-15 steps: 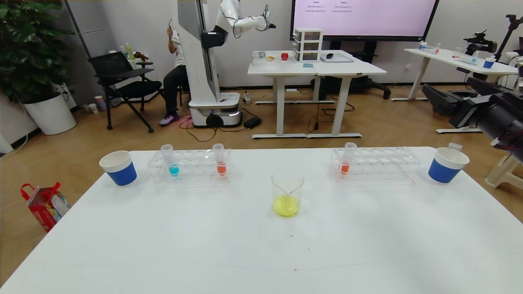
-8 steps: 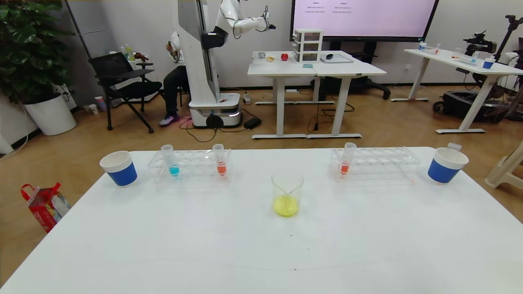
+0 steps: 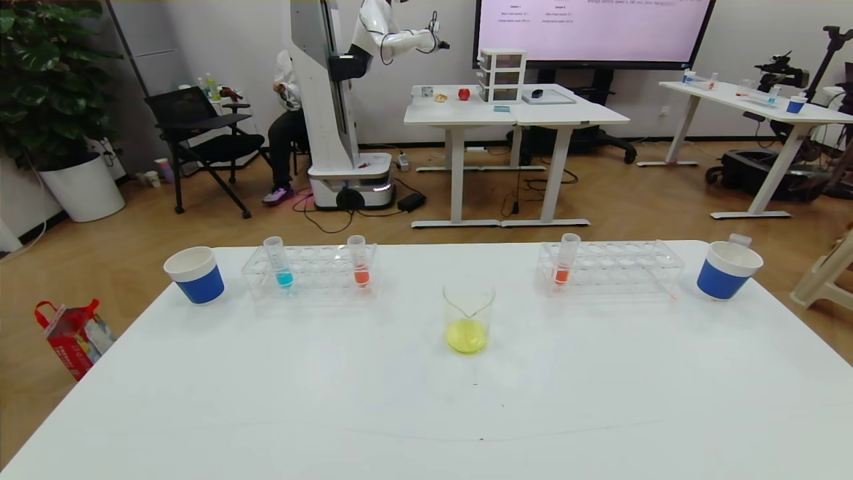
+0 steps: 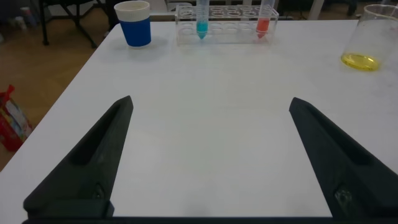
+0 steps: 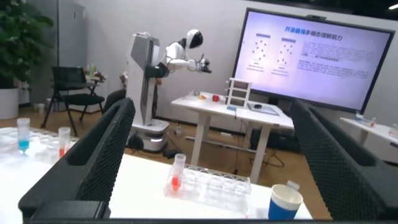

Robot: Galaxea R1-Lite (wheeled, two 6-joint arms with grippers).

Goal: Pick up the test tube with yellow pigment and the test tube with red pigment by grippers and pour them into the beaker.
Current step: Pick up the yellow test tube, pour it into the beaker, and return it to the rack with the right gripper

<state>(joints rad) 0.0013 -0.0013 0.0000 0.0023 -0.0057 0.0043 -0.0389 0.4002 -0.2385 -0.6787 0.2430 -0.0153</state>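
The beaker (image 3: 468, 319) stands mid-table with yellow liquid in its bottom; it also shows in the left wrist view (image 4: 370, 37). One test tube with red pigment (image 3: 360, 261) stands upright in the left rack (image 3: 313, 270). A second that looks the same (image 3: 565, 260) stands in the right rack (image 3: 613, 267). No test tube with yellow pigment shows. Neither gripper is in the head view. My left gripper (image 4: 211, 106) is open and empty over bare table, well short of the left rack. My right gripper (image 5: 212, 104) is open and empty, facing the right rack's red tube (image 5: 176, 174).
A blue-liquid tube (image 3: 280, 263) shares the left rack. Blue-and-white paper cups stand at the table's far left (image 3: 194, 275) and far right (image 3: 728, 270); a small clear object pokes up behind the right cup. Beyond the table are floor, desks and another robot.
My right arm showed at the right edge of the head view a second ago and has drawn back out of it. The things on the table have not moved.
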